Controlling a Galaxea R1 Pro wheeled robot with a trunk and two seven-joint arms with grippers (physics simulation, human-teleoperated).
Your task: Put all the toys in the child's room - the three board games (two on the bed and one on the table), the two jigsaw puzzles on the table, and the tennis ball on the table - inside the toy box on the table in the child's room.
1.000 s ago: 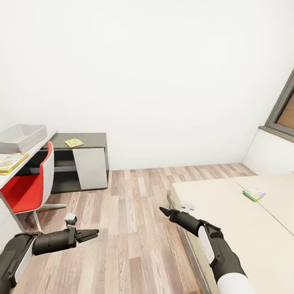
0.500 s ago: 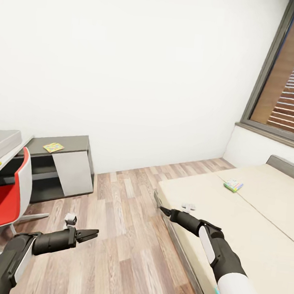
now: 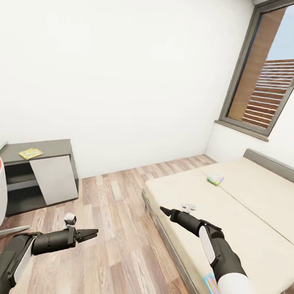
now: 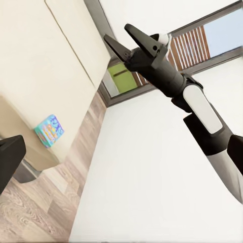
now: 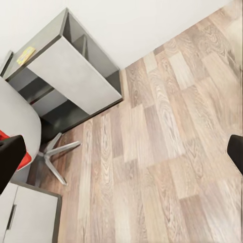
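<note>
No lettering reads on either board game: one (image 3: 215, 179) lies far on the bed (image 3: 248, 208), another (image 3: 211, 286) at its near edge, perhaps the light blue one (image 4: 49, 129). My left jaws (image 3: 89, 235) and right jaws (image 3: 163, 209) gape, empty.

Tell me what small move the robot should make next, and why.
Probably keep turning toward the bed and roll closer. Both claws, left and right, hang open and empty, while one board game lies far up the mattress and another near its edge.
</note>
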